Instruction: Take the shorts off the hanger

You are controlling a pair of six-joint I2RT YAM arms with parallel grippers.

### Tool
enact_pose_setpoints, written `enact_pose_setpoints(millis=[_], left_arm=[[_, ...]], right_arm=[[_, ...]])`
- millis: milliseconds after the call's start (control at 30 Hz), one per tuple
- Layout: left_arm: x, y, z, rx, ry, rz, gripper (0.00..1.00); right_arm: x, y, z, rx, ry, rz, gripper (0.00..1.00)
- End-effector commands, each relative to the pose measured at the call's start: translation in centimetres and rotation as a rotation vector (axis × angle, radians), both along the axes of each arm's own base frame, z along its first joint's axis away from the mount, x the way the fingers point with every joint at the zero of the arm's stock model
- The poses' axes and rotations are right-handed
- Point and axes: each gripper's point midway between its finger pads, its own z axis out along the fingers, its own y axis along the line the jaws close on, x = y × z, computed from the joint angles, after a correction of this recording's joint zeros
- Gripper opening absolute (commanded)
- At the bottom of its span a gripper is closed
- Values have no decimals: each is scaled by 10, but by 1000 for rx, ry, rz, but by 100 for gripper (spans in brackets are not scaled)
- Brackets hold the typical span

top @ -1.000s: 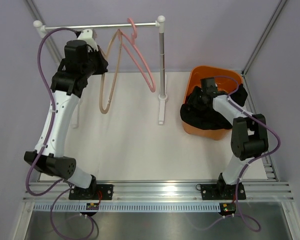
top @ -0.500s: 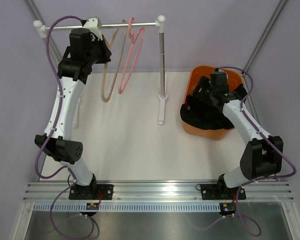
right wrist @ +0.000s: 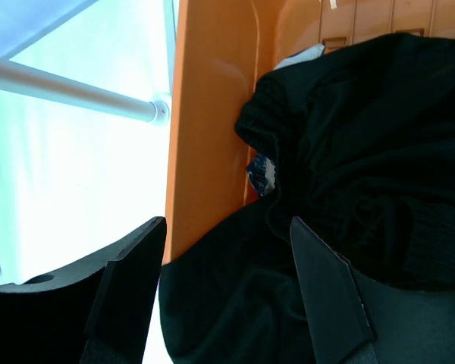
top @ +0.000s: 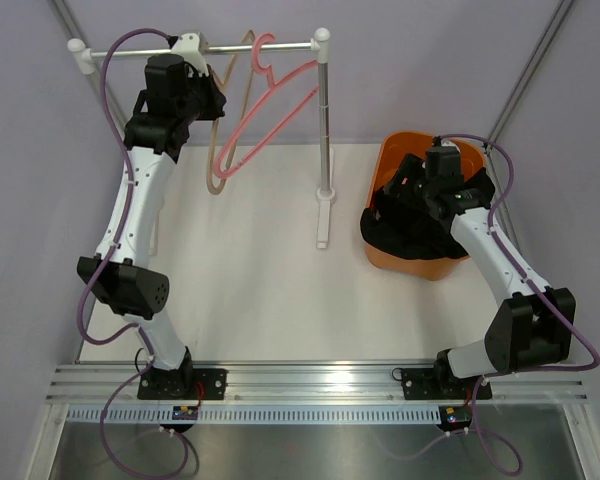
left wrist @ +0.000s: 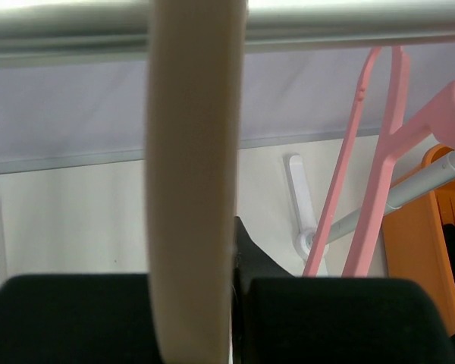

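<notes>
Left end effector (left wrist: 212, 318): you have it raised to the rail (top: 200, 48) at the far left of the desk (top: 250, 290). It is fully closed. Its two black fingers (left wrist: 68, 318) clamp the beige hanger (left wrist: 189, 152) between them, just under the rail. From above, that hanger's loop hangs down on the near side of the rail, with no garment on it. The pink hanger (top: 275, 115) is hooked on the same rail, to the right of the beige one. It is tilted, with its lower end swung left toward the beige loop, and it too is bare. The rack's upright post (top: 326, 120) stands just right of the pink hanger.

Right end effector (right wrist: 227, 288): you have it over the orange basket (top: 395, 150) at the far right of the desk. Its fingers stand wide apart and grip nothing. Dark cloth lies below the gap, but neither finger presses on it.

Black shorts (right wrist: 379, 152): they are bunched inside the basket, with a fold draped over its near left rim. They are well apart from both hangers.

Patterned shorts (right wrist: 261, 173): only a small blue and white patch shows, wedged against the inner basket wall beneath the black cloth. Most of this garment is hidden, so you cannot tell how it lies.
</notes>
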Motion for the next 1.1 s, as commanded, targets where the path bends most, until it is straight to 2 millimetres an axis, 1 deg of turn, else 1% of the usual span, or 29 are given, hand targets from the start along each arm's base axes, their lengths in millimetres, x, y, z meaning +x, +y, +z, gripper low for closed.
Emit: enact_pose_setpoints(millis=[0,67,100,133,200,267,467,533,600,667,700,733,767,800,833,867,900,933,967,1033,1067], left_arm=[[10,-1,32,-25,-104,-3,0],[16,-1,27,-24,-93,6,0],[17,-1,27,-26,-95,8,0],[18,0,29,-27,-99,14,0],[24,0,25,-27,-97,21,0],[28,0,25,-29,-106,24,0],[35,4,22,-21,-116,47,0],[36,4,21,-21,-116,49,0],[35,4,23,-22,-119,47,0],[34,4,22,-22,-123,50,13],[33,4,22,-25,-128,51,16],[29,5,27,-27,-140,52,20],[28,6,25,-27,-141,53,23],[27,6,26,-26,-145,55,26],[26,7,27,-27,-146,57,27],[23,7,32,-30,-161,55,32],[23,7,31,-32,-159,55,32],[21,7,31,-33,-159,54,33],[18,7,36,-36,-167,51,34],[16,7,36,-37,-167,53,37],[12,8,40,-41,-177,52,39]], right_arm=[[-2,2,16,-5,-61,20,75],[-3,2,16,-2,-62,20,75],[-5,6,17,12,-63,42,75],[-5,7,17,14,-62,45,75],[-5,7,18,15,-68,47,75],[-7,7,18,15,-67,48,74],[-8,7,14,11,-61,50,74],[-8,4,15,3,-63,38,74],[-10,-7,15,-31,-56,-11,74],[-16,-18,19,-61,-60,-52,74],[-17,-29,22,-95,-71,-101,74],[-20,-34,25,-111,-78,-120,75],[-26,-41,29,-129,-83,-146,76],[-29,-51,33,-161,-89,-187,77],[-32,-56,36,-175,-94,-207,78],[-36,-61,38,-190,-94,-226,79],[-42,-70,44,-215,-104,-263,80],[-45,-76,45,-230,-100,-287,83],[-52,-82,45,-252,-87,-309,84],[-58,-99,45,-285,-76,-377,88],[-64,-103,42,-282,-62,-384,88]])
